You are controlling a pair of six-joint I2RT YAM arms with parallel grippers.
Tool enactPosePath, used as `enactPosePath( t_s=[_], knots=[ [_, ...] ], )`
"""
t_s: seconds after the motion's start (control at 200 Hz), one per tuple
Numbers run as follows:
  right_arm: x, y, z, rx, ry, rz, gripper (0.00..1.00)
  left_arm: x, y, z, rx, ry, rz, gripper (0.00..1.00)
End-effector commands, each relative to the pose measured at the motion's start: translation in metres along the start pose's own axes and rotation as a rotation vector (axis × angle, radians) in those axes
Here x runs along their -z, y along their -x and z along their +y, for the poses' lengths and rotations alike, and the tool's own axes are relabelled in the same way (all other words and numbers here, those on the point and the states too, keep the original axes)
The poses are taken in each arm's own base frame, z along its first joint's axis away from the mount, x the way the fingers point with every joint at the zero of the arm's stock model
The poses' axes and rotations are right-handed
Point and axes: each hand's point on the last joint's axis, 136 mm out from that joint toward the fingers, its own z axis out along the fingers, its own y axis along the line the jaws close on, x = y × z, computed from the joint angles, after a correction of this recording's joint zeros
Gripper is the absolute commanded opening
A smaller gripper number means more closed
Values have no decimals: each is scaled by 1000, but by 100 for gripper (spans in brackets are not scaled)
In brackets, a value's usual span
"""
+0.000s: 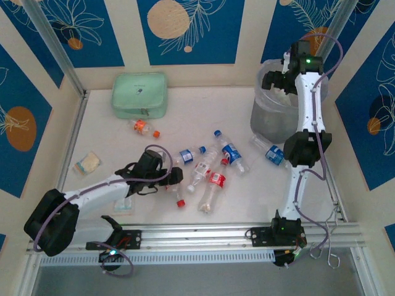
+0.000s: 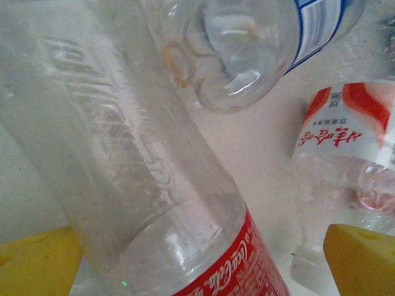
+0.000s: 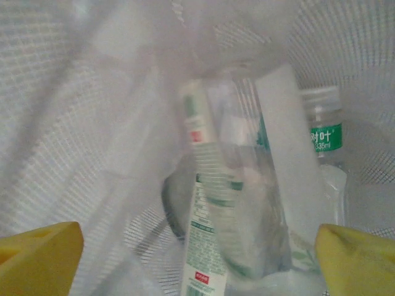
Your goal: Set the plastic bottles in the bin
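Several plastic bottles lie mid-table: a red-labelled one, a blue-labelled one, another, an orange-capped one and one beside the bin. My left gripper is low among them and open, its yellow fingertips standing wide on either side of a clear red-labelled bottle without touching it. My right gripper hangs open over the bin. In the right wrist view a blurred green-and-white labelled bottle is inside the bin below the open gripper, next to a green-labelled bottle.
A mint green zip pouch lies at the back left. A small clear packet sits at the left, another by the left arm. The aluminium rail runs along the near edge.
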Motion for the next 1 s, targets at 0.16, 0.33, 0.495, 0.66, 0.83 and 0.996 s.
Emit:
enactPosePath(
  t_s=[0.16, 0.33, 0.495, 0.66, 0.83, 0.996],
  knots=[
    [39, 1, -16, -29, -47, -40, 80, 8, 4, -10, -31, -23, -4, 100],
    [31, -6, -18, -34, -44, -10, 60, 8, 3, -10, -25, -32, -6, 100],
    [55, 12, -15, -38, -41, -111, 57, 10, 1, -11, -33, -30, 6, 100],
    [86, 18, -5, -24, -33, -187, 82, 19, 13, -24, -65, -44, 7, 100],
    [117, 15, 13, 9, -12, -256, 99, 34, 24, -35, -104, -44, -4, 100],
    [137, -2, 35, 31, 53, -300, 99, 55, 39, -42, -212, 5, -3, 100]
  ],
)
